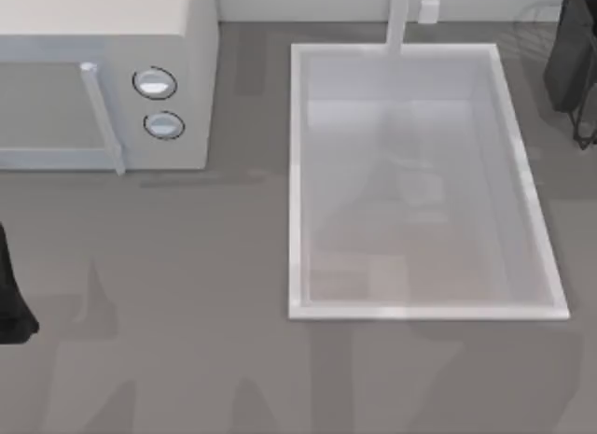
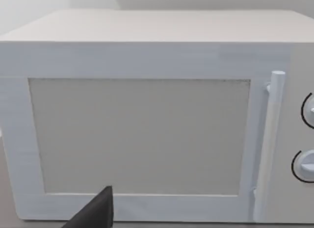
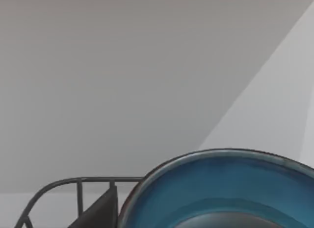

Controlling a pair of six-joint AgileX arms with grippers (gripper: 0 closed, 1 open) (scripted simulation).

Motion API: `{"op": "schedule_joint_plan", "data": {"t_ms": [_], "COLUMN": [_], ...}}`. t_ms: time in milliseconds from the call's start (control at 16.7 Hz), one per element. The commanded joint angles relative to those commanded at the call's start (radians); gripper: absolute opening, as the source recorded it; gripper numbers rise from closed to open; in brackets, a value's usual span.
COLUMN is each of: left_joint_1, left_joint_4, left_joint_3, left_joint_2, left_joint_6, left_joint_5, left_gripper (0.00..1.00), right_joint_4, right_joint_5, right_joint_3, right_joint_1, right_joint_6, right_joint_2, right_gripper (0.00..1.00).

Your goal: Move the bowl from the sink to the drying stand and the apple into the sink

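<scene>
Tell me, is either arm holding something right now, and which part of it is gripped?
It cannot be told for sure. The blue bowl sits close under the right arm's camera, above the wire drying stand, which suggests a hold, but no contact shows.

A: What did the left wrist cam show?
B: White microwave (image 2: 147,115), front-on, door w/ big grey window (image 2: 140,137).
A: Handle?
B: Upright white bar (image 2: 269,139) beside the window, two round knobs (image 2: 306,164) past it, cut off at the edge.
A: Gripper?
B: Just one dark finger tip (image 2: 95,213), low in front of the door.
</scene>
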Motion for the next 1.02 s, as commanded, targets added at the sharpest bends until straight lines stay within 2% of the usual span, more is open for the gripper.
{"op": "schedule_joint_plan", "data": {"t_ms": [360, 1020], "left_joint_1": [0.0, 0.0], "left_joint_4": [0.0, 0.0], "left_joint_3": [0.0, 0.0], "left_joint_2": [0.0, 0.0], "left_joint_6": [0.0, 0.0], "left_joint_5": [0.0, 0.0], "left_gripper": [1.0, 1.0], "right_joint_4": [-0.139, -0.61], "right_joint_5": [0.044, 0.205], "right_joint_3": [-0.166, -0.722], "right_joint_1": [0.059, 0.218], "right_joint_6": [-0.003, -0.022], "right_joint_2": [-0.332, -1.334], "right_gripper": [1.0, 1.0]}}
